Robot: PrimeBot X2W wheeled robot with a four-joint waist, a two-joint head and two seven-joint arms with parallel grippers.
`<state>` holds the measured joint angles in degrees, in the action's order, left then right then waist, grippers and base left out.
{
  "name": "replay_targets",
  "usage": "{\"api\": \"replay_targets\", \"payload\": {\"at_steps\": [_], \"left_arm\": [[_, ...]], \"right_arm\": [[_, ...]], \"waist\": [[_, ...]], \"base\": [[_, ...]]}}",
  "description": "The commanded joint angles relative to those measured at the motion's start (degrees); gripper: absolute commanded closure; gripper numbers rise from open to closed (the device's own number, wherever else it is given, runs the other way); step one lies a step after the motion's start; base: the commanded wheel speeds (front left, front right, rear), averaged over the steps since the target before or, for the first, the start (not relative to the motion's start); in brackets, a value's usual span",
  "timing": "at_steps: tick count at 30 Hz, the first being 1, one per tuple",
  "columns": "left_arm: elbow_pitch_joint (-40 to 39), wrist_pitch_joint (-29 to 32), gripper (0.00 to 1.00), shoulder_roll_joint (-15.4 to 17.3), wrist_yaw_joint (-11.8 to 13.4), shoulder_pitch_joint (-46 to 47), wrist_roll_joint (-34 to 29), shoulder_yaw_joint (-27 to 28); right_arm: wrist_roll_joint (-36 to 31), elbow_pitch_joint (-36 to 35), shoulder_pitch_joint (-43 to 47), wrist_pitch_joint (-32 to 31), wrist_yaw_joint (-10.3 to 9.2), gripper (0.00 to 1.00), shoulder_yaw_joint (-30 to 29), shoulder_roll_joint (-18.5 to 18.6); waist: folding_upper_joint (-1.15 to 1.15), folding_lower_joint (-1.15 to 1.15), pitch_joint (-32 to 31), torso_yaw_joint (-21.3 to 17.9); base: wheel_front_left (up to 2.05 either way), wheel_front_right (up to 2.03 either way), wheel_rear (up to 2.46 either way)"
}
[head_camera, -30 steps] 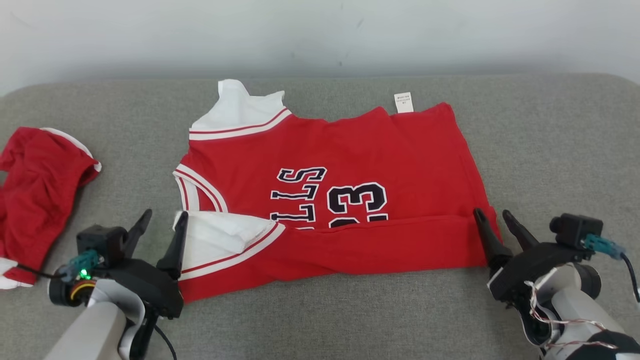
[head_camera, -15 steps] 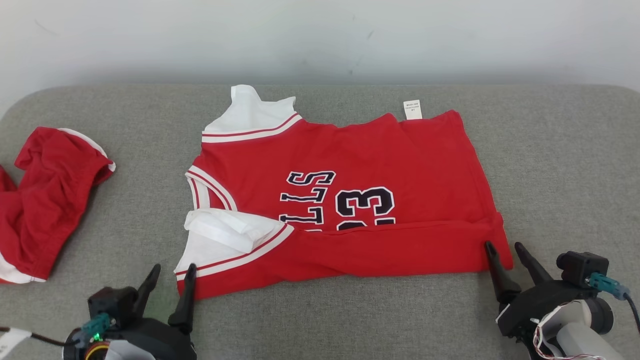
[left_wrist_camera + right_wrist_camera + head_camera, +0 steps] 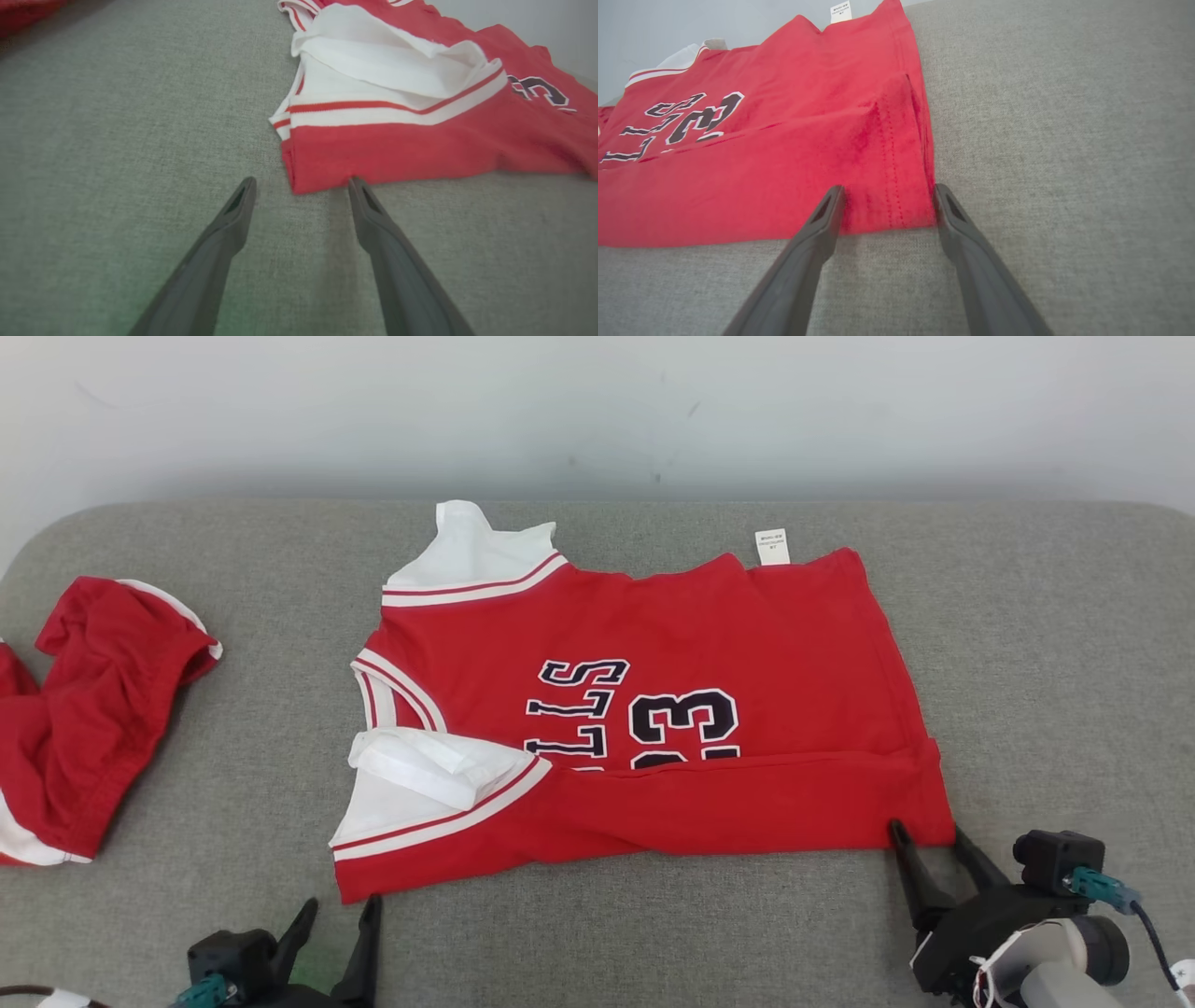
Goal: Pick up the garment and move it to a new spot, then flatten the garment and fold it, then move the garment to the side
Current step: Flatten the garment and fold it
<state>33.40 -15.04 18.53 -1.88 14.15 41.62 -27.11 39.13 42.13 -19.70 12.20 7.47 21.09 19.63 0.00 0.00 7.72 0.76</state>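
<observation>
Left fingers (image 3: 222,242) stand spread and empty just short of the near-left corner of a limp, light red-and-white cloth basketball jersey (image 3: 700,616), lying mid grey fabric-covered tabletop (image 3: 1027,663), its near side folded over. Right fingers (image 3: 815,242), likewise open, flank its stitched near-right hem corner, probably the surest hold.

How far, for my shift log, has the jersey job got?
Done: the red jersey lies spread on the grey surface, near edge folded over part of the lettering. In hand: left gripper and right gripper sit open at its near corners, gripping nothing. Left: further folds, then moving it aside.
</observation>
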Motion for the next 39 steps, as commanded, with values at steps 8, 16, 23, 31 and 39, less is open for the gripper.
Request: {"api": "replay_targets", "payload": {"at_steps": [8,16,23,31,39], "left_arm": [[4.8,-0.2,1.00,-2.9,-2.7,2.7,-1.0,0.9],[4.3,-0.2,1.00,-2.5,-3.7,0.6,-3.0,2.9],[0.4,-0.2,1.00,-2.5,-3.9,-4.1,-5.1,4.2],[-6.5,0.6,1.00,-1.8,-2.3,-12.3,-5.1,3.4],[-13.9,3.5,1.00,-0.5,0.2,-18.4,-3.9,3.3]], "right_arm": [[-0.3,2.1,0.1,-0.3,0.03,1.00,-0.5,-0.9],[0.6,2.0,1.6,0.6,0.03,1.00,-1.2,-0.3],[1.3,-1.1,5.5,1.4,0.03,1.00,-2.7,0.6],[0.7,-8.7,14.7,-0.3,0.03,1.00,-6.8,2.7],[-1.2,-17.5,23.7,-6.1,0.02,1.00,-13.9,1.5]], "waist": [[0.00,0.00,-1.0,-0.2],[0.00,0.00,-2.0,-0.4],[0.00,0.00,-3.4,0.1],[0.00,0.00,-4.9,0.3],[0.00,0.00,-4.3,0.2]], "base": [[0.00,0.00,0.00],[0.00,0.00,0.00],[0.00,0.00,0.00],[0.00,0.00,0.00],[0.00,0.00,0.00]]}}
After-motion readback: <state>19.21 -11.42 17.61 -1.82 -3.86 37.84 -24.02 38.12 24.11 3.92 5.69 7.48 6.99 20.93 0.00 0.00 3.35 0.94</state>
